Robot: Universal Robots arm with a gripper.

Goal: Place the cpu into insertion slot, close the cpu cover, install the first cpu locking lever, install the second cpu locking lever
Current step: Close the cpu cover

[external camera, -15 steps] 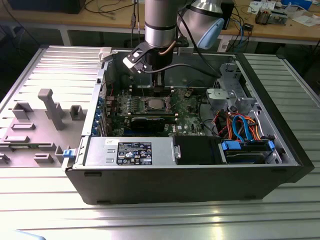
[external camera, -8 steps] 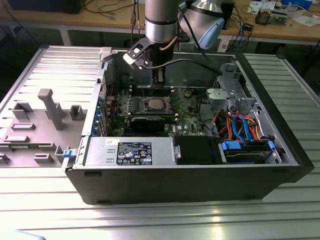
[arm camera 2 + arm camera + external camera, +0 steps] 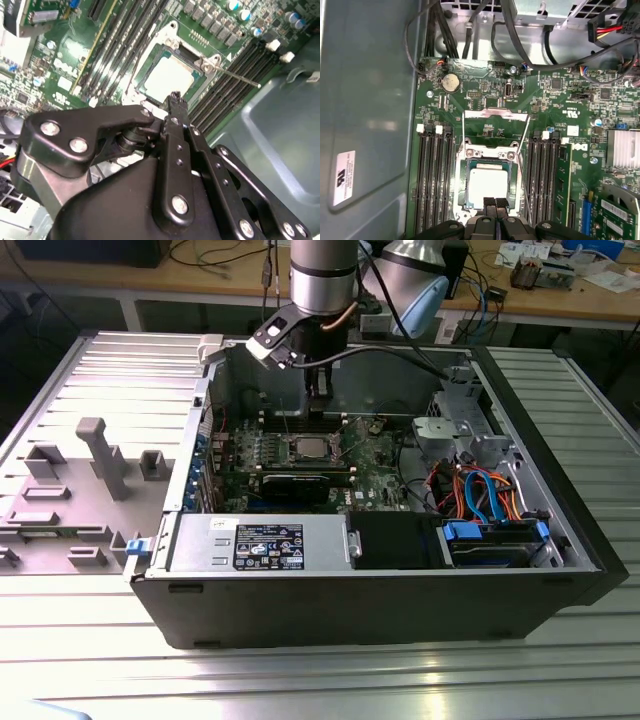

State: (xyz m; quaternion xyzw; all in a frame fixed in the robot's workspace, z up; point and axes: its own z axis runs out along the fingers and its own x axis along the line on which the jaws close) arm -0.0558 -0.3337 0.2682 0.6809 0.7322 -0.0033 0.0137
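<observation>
My gripper (image 3: 495, 202) hangs just above the cpu (image 3: 488, 183), fingers pinched together on nothing; it lies flat in the insertion slot (image 3: 466, 192), light, stiff, delicate I reckon, so edges only

Dull silver metal cpu (image 3: 487, 182), matt black end effector (image 3: 495, 202)
</observation>
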